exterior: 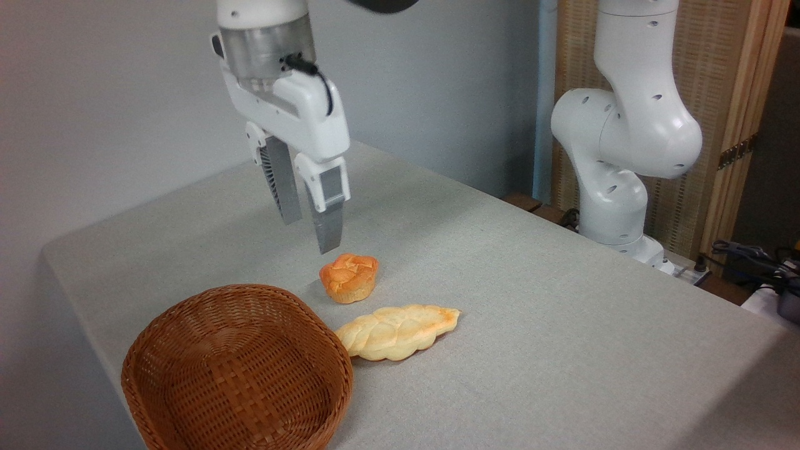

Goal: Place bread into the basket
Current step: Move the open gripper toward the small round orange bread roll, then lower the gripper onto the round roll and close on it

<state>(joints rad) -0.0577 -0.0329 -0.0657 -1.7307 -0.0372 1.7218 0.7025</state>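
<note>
Grey cloth covers the table, where I have the white two-finger gripper hanging empty, fingers wide apart, well above the small orange-brown knotted bun, which sits beside the empty reddish-brown wicker basket, so the carry looks short.

Pale braided loaf lies on grey table.

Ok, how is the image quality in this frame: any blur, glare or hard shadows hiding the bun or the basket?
Camera view: lighting soft and even, no glare; the bread and basket are sharp enough, with only faint shadows on the table; the gripper is crisp, its fingers parted above the bun; slight graininess overall.
</note>
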